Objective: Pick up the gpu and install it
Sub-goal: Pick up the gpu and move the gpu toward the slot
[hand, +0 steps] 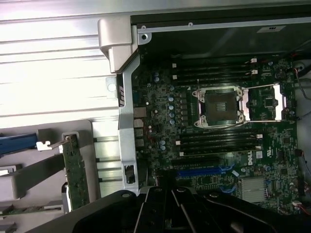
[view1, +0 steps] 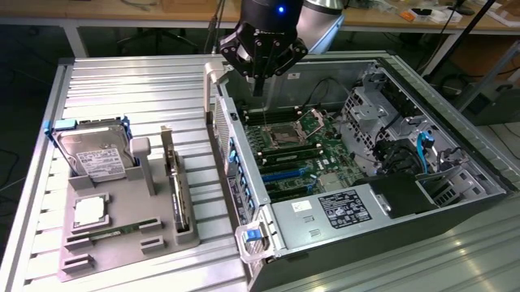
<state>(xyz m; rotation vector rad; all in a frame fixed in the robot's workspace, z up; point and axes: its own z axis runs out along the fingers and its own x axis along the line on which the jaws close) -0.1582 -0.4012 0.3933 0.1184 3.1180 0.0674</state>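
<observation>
Exterior view: my gripper (view1: 258,84) hangs over the open pc case (view1: 390,243), above the far end of the motherboard (view1: 317,152). Fingers pressed together, nothing btwn them, touching nothing. The gpu (view1: 173,182) is well apart from me, standing on edge in the grey holder (view1: 122,249) on the slatted table (view1: 130,85), at the exterior view's left of the case. It's btwn the case wall and the hard drive (view1: 97,155), which is upright in the same holder.

Wrist view: my gripper (hand: 170,194) is dark in the foreground, w/ the motherboard (hand: 218,145) and its empty cpu socket (hand: 217,107) beyond. The gpu (hand: 77,174) shows as a green card on edge in the holder (hand: 29,177), outside the case.
</observation>
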